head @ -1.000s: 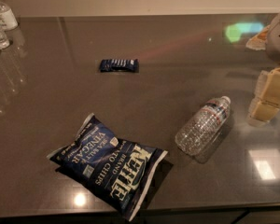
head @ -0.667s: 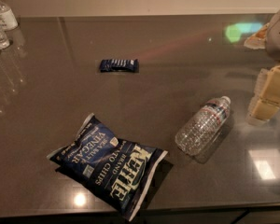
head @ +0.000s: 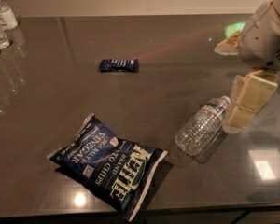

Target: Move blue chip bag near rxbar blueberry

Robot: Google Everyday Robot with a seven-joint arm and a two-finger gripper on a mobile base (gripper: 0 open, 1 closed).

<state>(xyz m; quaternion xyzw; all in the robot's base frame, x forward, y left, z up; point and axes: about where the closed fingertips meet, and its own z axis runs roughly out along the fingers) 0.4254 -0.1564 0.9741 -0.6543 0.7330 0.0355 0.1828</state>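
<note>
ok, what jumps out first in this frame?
The blue chip bag lies at the front left of the dark table, the small rxbar blueberry well behind it. At right, the gripper hangs beside a clear water bottle lying on its side.

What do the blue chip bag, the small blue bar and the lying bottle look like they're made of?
The blue chip bag: probably foil-like film; crinkled, faintly shiny. The rxbar blueberry: likely thin plastic wrapper, flat, slight sheen. The water bottle: clear ribbed plastic, see-through. The gripper hangs at right, beside the bottle's cap.
</note>
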